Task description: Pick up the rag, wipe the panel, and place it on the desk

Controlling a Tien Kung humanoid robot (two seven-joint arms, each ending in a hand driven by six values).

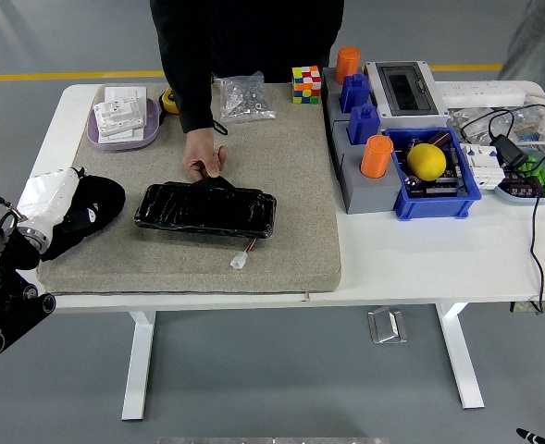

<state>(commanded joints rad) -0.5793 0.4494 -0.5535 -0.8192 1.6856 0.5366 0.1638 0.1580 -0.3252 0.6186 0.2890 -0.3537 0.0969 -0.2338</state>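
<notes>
The black rag (92, 215) lies bunched at the left end of the beige mat (291, 185). My white left hand (48, 200) lies on the rag's left part with its fingers closed on the cloth, at the table's left edge. The glossy black panel (205, 211) lies flat in the middle of the mat, a hand's width right of the rag. A person at the far side holds the panel's far edge with one hand (204, 159). A small white connector (241, 261) on a wire lies in front of the panel. My right hand does not show.
A purple tray (124, 137) with white parts, a bag of screws (244, 98) and a colour cube (305, 83) stand at the back. To the right are a grey block with orange cylinders (376, 155), a blue bin (439, 202) with a yellow ball, and cables (531, 166).
</notes>
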